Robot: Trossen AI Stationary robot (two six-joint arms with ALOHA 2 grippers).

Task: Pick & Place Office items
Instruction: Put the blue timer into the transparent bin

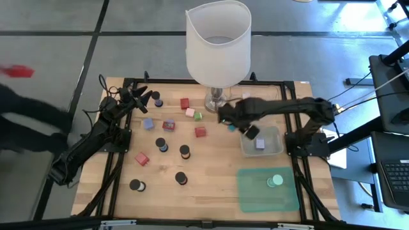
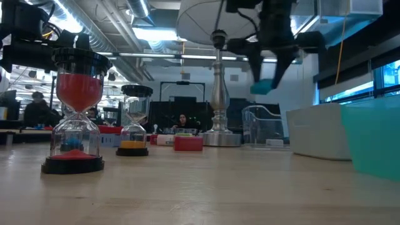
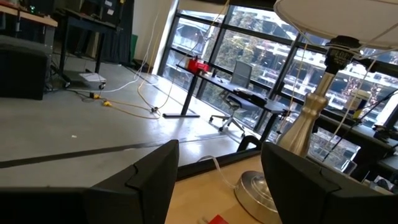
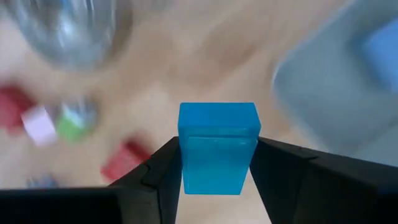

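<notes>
My right gripper (image 1: pixel 230 125) hangs above the table's middle, just near the lamp base (image 1: pixel 217 101), shut on a teal block (image 4: pixel 217 146). The low view shows the block (image 2: pixel 262 86) high above the wood. My left gripper (image 3: pixel 217 168) waits at the far left (image 1: pixel 144 94), level, open, with nothing between its fingers. Black-capped sand timers stand on the wood on their flat ends. Red (image 1: pixel 200 131), pink (image 1: pixel 190 112), green (image 1: pixel 198 116) and blue (image 1: pixel 148 124) blocks lie on the wood around them. My right gripper pinches the teal block by two opposite sides (image 4: pixel 184 155) between its two fingers. The fingers come from above, pointing steeply down. The block sticks out past the fingertips (image 4: pixel 163 163) and is lifted clear of the table.
A clear tray (image 1: pixel 276 148) right of my right gripper holds a purple block (image 1: pixel 260 144). A green bin (image 1: pixel 252 198) at the near right carries a mint-capped object (image 1: pixel 275 181). The tall white-shaded lamp (image 1: pixel 217 38) stands at the far middle.
</notes>
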